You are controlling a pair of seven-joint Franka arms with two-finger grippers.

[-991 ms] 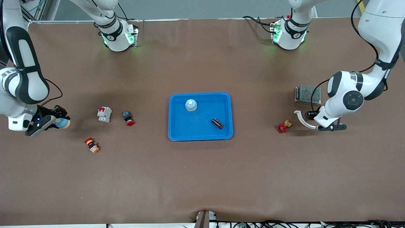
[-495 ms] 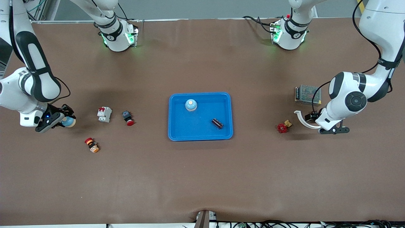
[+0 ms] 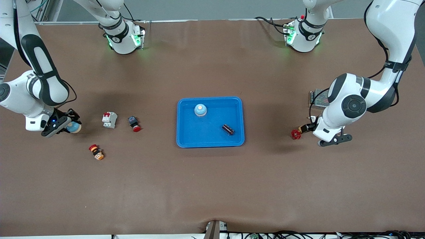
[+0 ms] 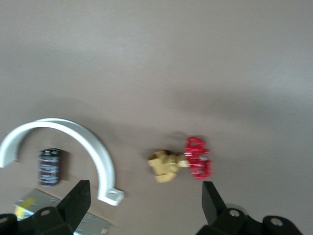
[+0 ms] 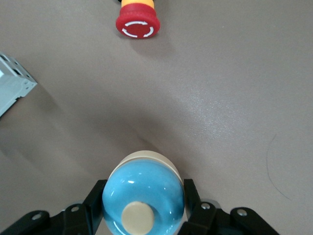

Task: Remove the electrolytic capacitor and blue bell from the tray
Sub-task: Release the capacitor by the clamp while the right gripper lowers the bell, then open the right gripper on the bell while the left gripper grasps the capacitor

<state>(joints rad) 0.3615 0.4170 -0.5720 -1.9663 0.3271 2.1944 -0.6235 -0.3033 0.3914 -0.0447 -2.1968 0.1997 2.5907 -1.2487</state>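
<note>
My right gripper point(image 3: 68, 126) is shut on a blue bell point(image 3: 74, 127) with a cream button, over the table at the right arm's end. In the right wrist view the bell point(image 5: 143, 198) fills the gap between the fingers. My left gripper point(image 4: 145, 203) stands open with nothing in it, over the table beside a brass valve with a red handle point(image 4: 183, 161). A black capacitor point(image 4: 50, 167) lies inside a white curved clamp point(image 4: 73, 142). The left gripper point(image 3: 333, 140) hides both in the front view. A blue tray point(image 3: 186, 132) holds another bell point(image 3: 200, 110) and another capacitor point(image 3: 228, 129).
A white circuit breaker point(image 3: 109, 119), a red push button point(image 3: 134, 123) and an emergency-stop button point(image 3: 96, 152) lie between the right gripper and the tray. The red valve point(image 3: 295, 134) lies beside the left gripper. A metal power supply point(image 3: 317, 96) is partly hidden by the left arm.
The right gripper has carried the bell a little toward the tray. The left gripper has moved toward the valve, opened wider, and now covers the white clamp in the front view.
</note>
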